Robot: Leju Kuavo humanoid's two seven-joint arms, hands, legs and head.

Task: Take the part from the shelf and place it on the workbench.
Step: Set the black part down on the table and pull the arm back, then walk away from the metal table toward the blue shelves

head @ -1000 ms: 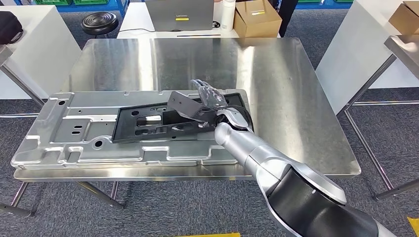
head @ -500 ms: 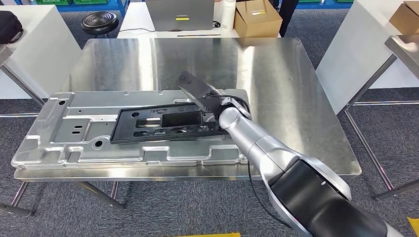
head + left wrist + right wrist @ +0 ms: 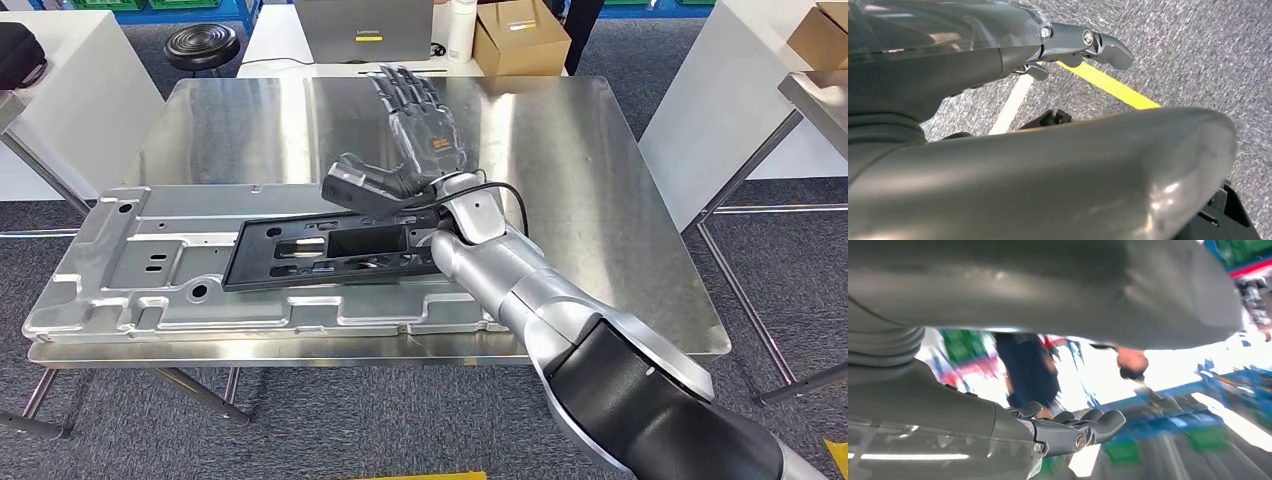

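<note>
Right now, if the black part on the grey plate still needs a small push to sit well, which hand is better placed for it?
The right hand, probably. It is open above the workbench, near the black part on the grey plate. The left hand hangs over the carpet, away from the bench.

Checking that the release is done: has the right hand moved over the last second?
Yes. The right hand has lifted off the black plastic frame part and swung toward the far edge of the steel workbench, fingers spread.
</note>
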